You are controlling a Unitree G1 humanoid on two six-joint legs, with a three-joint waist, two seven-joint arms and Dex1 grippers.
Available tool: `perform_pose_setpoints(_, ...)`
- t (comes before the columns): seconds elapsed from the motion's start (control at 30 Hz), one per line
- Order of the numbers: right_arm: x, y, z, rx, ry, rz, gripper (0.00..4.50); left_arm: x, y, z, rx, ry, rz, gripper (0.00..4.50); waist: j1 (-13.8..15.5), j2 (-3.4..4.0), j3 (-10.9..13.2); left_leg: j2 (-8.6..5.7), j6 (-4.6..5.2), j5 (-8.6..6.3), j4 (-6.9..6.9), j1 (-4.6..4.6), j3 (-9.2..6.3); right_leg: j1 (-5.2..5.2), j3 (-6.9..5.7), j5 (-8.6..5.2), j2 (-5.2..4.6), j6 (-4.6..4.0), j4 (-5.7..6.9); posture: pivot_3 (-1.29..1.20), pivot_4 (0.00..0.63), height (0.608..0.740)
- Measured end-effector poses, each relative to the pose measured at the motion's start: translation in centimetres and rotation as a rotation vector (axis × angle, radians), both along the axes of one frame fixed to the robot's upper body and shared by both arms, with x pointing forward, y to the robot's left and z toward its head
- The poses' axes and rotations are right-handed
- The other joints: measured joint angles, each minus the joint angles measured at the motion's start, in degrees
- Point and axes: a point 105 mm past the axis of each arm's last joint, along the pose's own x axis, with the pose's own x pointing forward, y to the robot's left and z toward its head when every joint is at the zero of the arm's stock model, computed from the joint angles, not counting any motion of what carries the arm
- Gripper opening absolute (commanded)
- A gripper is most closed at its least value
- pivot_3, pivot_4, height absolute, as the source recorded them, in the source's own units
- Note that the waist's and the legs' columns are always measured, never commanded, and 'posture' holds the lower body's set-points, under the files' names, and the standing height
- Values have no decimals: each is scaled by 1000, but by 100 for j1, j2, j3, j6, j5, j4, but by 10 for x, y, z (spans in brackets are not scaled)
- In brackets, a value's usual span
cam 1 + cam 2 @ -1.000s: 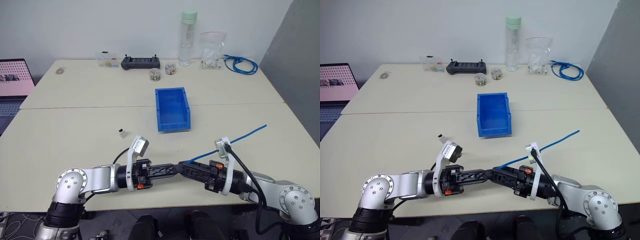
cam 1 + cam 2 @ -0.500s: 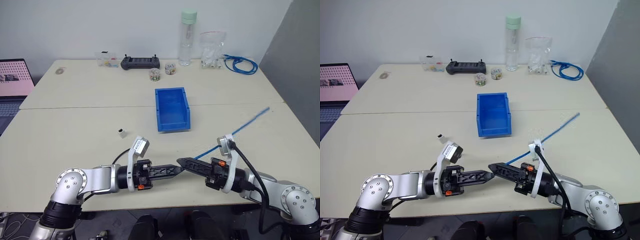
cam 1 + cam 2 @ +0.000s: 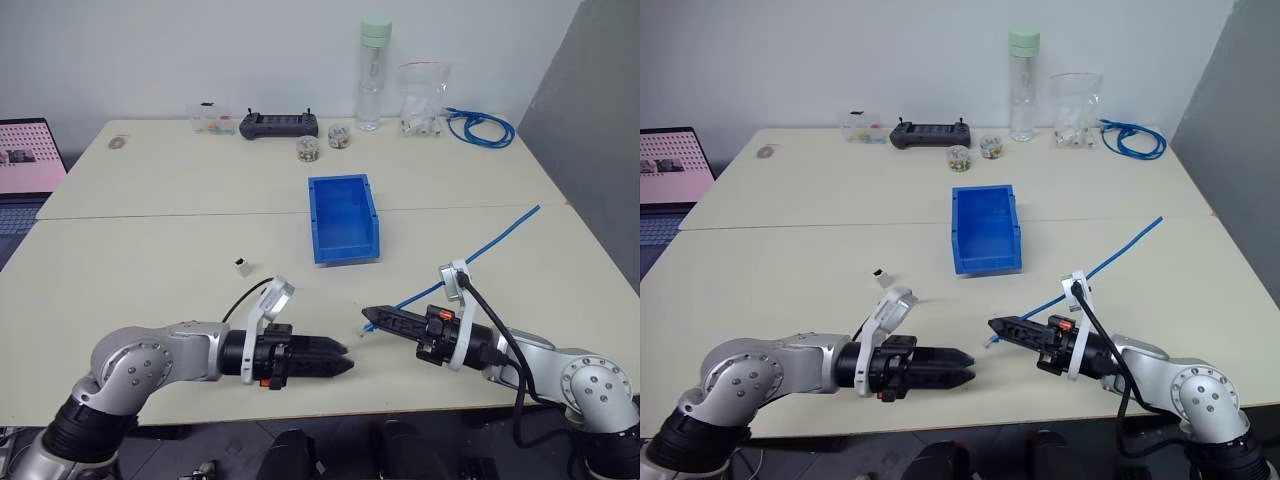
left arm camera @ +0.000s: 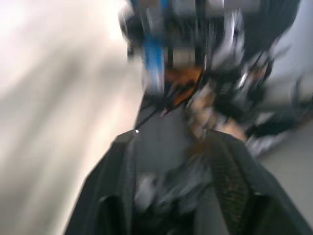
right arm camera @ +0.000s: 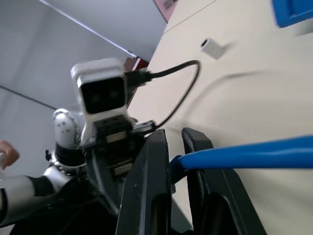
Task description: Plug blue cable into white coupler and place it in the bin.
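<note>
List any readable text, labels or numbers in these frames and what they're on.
None can be read.
Laptop screen: pink page with a picture, any text too small.
Bottle with green cap: no label legible.
Black controller: markings too small.
Clear bag and small jars: no readable print.
Bin, blue cable, white coupler: no text visible.

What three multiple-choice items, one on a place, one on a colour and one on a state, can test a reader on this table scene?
1. Where is the white coupler?
A. on the table, left of the bin
B. inside the bin
C. in the left pincer

2. What colour is the bin?
A. green
B. blue
C. red

3. What does the right pincer hold?
A. nothing
B. a bottle
C. the blue cable

Key: 1 A, it lies alone on the tabletop; 2 B, its walls are bright blue; 3 C, the fingers clamp the cable.
</note>
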Motion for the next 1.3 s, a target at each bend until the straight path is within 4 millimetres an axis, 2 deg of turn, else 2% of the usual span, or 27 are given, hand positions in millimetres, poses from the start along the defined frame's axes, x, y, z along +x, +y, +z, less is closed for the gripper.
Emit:
perform_pose_setpoints(0.1, 9, -6, -5, -36, -21, -16, 161, 5, 9, -13, 85, -118, 10, 3494, 8, 1, 5, 3, 0, -1, 0, -7, -3, -3, -2, -1, -2, 0, -4, 0, 150, 740)
perform_pose_setpoints(0.17, 16, -9, -5, -47, -42, -28, 161, 15, 16, -21, 154, -218, 69, 3927, 10, 0, 7, 4, 1, -1, 0, -8, -4, -3, -3, 0, -4, 2, -6, 0, 150, 740)
perform_pose_setpoints(0.27, 26, -15, -1, -49, -65, -53, 161, 48, 20, -32, 243, -378, 306, 4451, 32, 2, 17, 3, 1, -1, 8, -15, -7, -2, -3, 9, -7, 17, -10, 0, 150, 740)
perform_pose_setpoints(0.37, 30, -18, 2, -46, -86, -56, 161, 79, 32, -38, 366, -506, 614, 4451, 57, -11, 26, 1, 1, -1, 16, -28, -15, -4, -7, 14, -10, 25, -12, 0, 150, 740)
perform_pose_setpoints(0.43, 34, -20, 3, -46, -93, -63, 161, 90, 42, -41, 423, -536, 799, 4451, 72, -17, 29, 2, 1, -1, 15, -32, -14, -6, -5, 20, -11, 32, -17, 0, 150, 740)
perform_pose_setpoints(0.5, 40, -23, 4, -47, -101, -80, 161, 94, 50, -48, 480, -534, 969, 4451, 76, -19, 30, 0, 1, -1, 16, -35, -14, -6, -5, 24, -14, 34, -19, 0, 150, 740)
perform_pose_setpoints(0.63, 45, -24, 8, -50, -114, -77, 161, 101, 56, -49, 515, -459, 1289, 4451, 122, -20, 29, -1, 1, -1, 20, -35, -16, -6, -9, 35, -14, 23, -15, 0, 150, 740)
perform_pose_setpoints(0.73, 46, -25, 8, -56, -118, -71, 161, 105, 74, -47, 557, -368, 1505, 4451, 121, -22, 28, 1, 1, 0, 21, -27, -15, -3, -8, 25, -6, 40, -5, 0, 150, 740)
perform_pose_setpoints(0.87, 49, -27, 7, -72, -115, -72, 161, 114, 75, -47, 560, -260, 1659, 4451, 120, -18, 23, -4, 1, 0, 24, -22, -10, 1, -5, 26, -5, 40, -1, 0, 150, 740)
perform_pose_setpoints(1.1, 52, -27, 8, -96, -129, -69, 161, 144, 73, -48, 590, -227, 1783, 4451, 145, -1, 6, -8, 0, 1, 23, -6, -6, 10, -4, 26, -4, 40, 6, 0, 150, 740)
perform_pose_setpoints(1.3, 53, -32, 10, -100, -129, -83, 161, 153, 68, -50, 590, -220, 1837, 4451, 158, 3, 2, -9, 0, 1, 23, -6, -7, 12, -4, 26, -4, 41, 6, 0, 150, 740)
